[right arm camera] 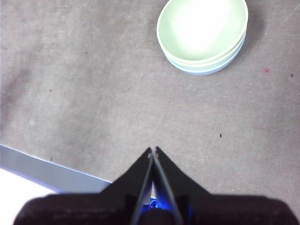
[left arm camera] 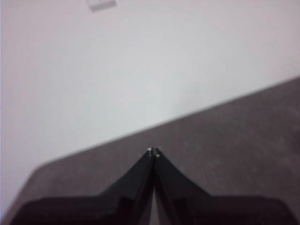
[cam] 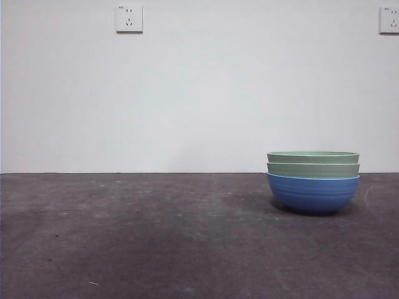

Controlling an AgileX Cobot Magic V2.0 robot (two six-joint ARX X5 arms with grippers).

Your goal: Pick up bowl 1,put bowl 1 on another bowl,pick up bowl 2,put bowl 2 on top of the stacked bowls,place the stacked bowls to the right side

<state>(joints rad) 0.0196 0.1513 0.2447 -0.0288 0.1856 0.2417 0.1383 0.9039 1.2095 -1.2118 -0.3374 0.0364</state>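
The table (cam: pixel 124 237) is lying dark and grey under everything, and I am looking across it at a pale wall (cam: pixel 199 93) carrying two sockets, one of them (cam: pixel 129 18) high above the bare stretch. On the right side of the front view the stack of bowls (cam: pixel 313 180) is sitting by itself: the blue bowl (cam: pixel 313 193) is resting on the table at the bottom, one pale green bowl (cam: pixel 313 169) is nested in it, and a second pale green bowl (cam: pixel 313 156) is nested on top. All three are sitting level, rims one above the other.

I am judging that both stacking steps are done and that the stack is already standing to the right, so the last step is looking finished or nearly so.

My right claw (right arm camera: pixel 153 150) is hanging above the table, well apart from the stack, with its jaws pressed together and nothing between them. My left claw (left arm camera: pixel 153 152) is moving quickly, pointing toward the far edge of the table and the wall, jaws also meeting at the tips and empty.

If anything is remaining, I am thinking it is only keeping both arms clear of the stack; a further shift to the right would be calling for my right claw to open and take the rims of the stack without tipping the upper bowls
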